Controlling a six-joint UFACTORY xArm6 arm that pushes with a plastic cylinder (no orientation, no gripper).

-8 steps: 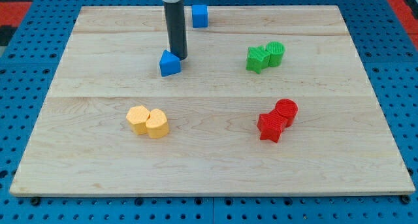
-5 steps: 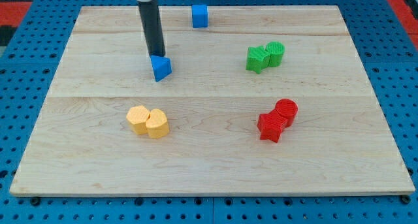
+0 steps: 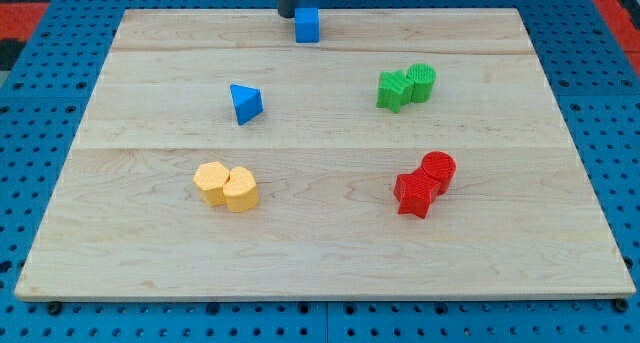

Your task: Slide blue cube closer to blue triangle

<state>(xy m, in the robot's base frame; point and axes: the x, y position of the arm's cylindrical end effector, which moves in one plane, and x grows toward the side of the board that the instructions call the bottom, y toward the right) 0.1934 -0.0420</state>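
Sitting at the view's top edge, my tip [image 3: 287, 16] is down at the far rim of the board [image 3: 560, 243], gripping nothing since it's a bare rod with no jaws, just touching or nearly touching the blue cube [image 3: 307, 25], which is lying just to the tip's right in the view. Contact is too tight to call from this angle.

The blue triangle [image 3: 245, 103] is waiting well below the tip and slightly to its left, toward the view's bottom. So the cube is needing a push down the view and a bit leftward.

Judging the step: the tip is lining up behind the cube. It's looking offset to the cube's left side, not squarely behind it, so pushing from here would likely be sending the cube rightward, away from the target. Better to be getting the tip around to the cube's top-right face first, then driving along the line to the triangle, keeping the push through the cube's centre so it isn't spinning off.

Stopping short is mattering too: closer is the goal, not a collision knocking the triangle away.

Other blocks are staying out of the path: the green pair [image 3: 406, 87] well to the tip's right and below, the red pair [image 3: 425, 183] farther down-right, the yellow pair [image 3: 226, 186] far below, past the triangle.
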